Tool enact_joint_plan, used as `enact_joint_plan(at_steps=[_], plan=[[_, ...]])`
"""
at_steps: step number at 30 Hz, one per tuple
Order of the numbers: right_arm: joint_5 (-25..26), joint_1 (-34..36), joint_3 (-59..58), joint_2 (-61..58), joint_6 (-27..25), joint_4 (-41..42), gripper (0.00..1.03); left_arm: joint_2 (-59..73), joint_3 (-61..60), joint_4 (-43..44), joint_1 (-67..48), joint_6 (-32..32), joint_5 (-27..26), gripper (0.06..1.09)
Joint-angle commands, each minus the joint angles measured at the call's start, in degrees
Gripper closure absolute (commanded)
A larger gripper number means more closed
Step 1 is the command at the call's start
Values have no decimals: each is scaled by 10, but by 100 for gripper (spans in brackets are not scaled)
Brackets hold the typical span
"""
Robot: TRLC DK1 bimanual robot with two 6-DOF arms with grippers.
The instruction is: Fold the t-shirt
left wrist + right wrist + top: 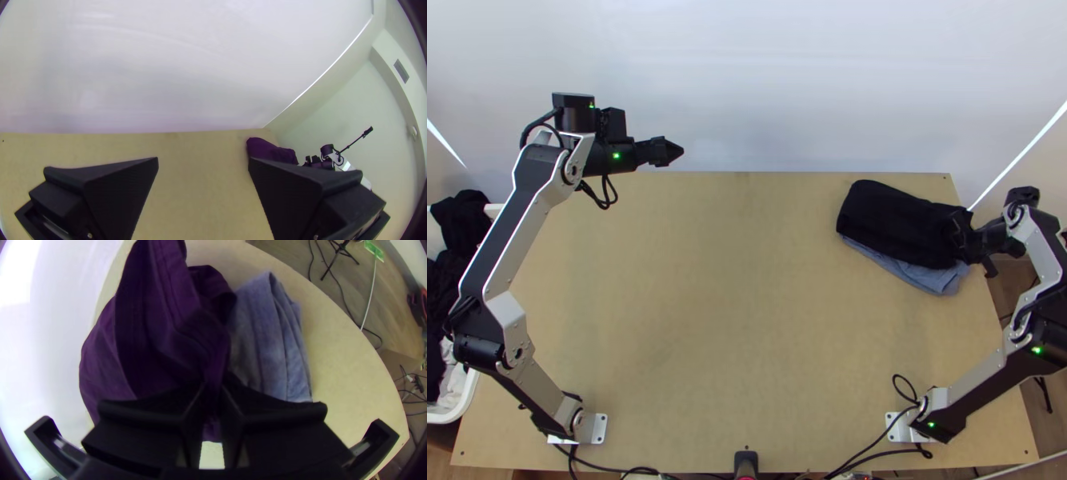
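The black t-shirt [899, 220] lies folded into a compact bundle at the table's far right, on top of a folded blue-grey garment [939, 278]. My right gripper [961, 238] is at its right end; in the right wrist view that gripper [213, 389] is shut on a pinched edge of the shirt [155, 338], which looks dark purple there, beside the blue-grey cloth [267, 338]. Over the table's far left edge, away from the cloth, is my left gripper [669, 150]. In the left wrist view the left gripper [203, 161] stands open, nothing between its fingers, the shirt [269, 150] farther off.
A white bin [467, 398] holding dark and white cloth stands beside the table's left edge. Bare wooden tabletop [731, 304] stretches between the arms. A pale wall [771, 88] rises behind the far edge. Cables [875, 454] run along the near edge.
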State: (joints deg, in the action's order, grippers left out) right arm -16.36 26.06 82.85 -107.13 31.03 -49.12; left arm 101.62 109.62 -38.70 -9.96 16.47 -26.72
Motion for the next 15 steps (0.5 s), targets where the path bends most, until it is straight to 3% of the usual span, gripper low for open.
enact_joint_plan(at_steps=[1, 15], plan=[[-2, -10, -8, 45, -12, 0, 98, 4, 2, 0, 0, 0, 0, 10], [3, -58, 5, 142, -8, -51, 100, 7, 2, 0, 5, -1, 0, 10]])
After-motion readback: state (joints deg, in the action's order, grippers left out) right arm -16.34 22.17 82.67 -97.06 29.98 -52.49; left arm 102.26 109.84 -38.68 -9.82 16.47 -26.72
